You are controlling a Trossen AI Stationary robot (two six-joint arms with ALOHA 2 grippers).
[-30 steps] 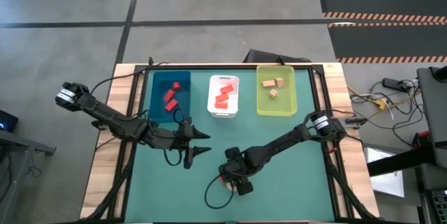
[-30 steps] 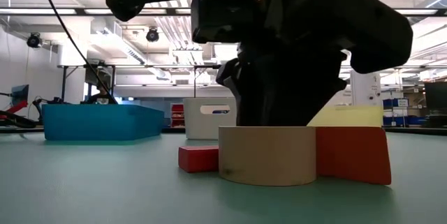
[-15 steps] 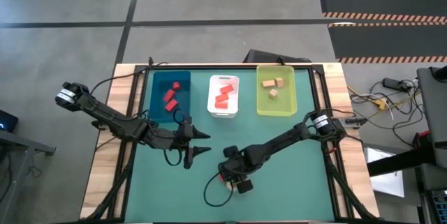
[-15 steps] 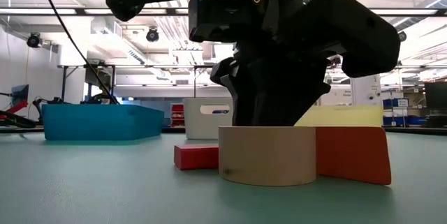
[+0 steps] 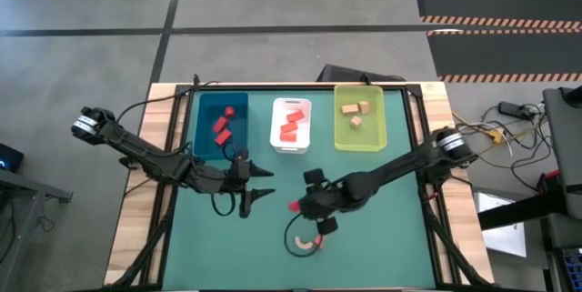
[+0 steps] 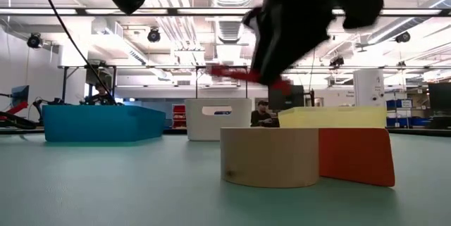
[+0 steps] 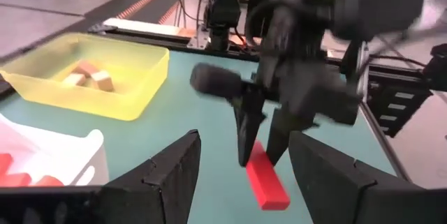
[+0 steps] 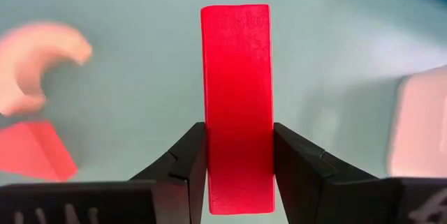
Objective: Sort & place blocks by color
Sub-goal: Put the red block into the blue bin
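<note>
On the green desk (image 5: 382, 237), three trays line the far edge: a blue tray (image 5: 205, 133) holding red pieces, a white tray (image 5: 276, 143) in the middle also holding red pieces, and a yellow-green tray (image 5: 380, 139) holding tan ones. Taking the white tray as the landmark, the right arm reaches in from the right side, and its right end effector (image 5: 307, 206) hangs above the desk on the near side of that tray, jaws pressed flat against the two long sides of a red brick (image 8: 237, 105), which is lifted clear of the surface. The left end effector (image 5: 259, 185) waits with its fingers spread and nothing between them, nearer than the blue tray and to the left of the white tray's near end. A tan arch piece (image 5: 305, 244) lies farther toward the desk's near edge, well apart from the white tray, with a small red wedge (image 6: 356, 155) touching it.

The step in hand appears to be the handover of the red brick to the left end effector. Doing it well likely means keeping the brick level and high enough to reach the left end effector, bringing it between the waiting left fingers, then letting them close on it before the right jaws let go so the brick does not fall.
</note>
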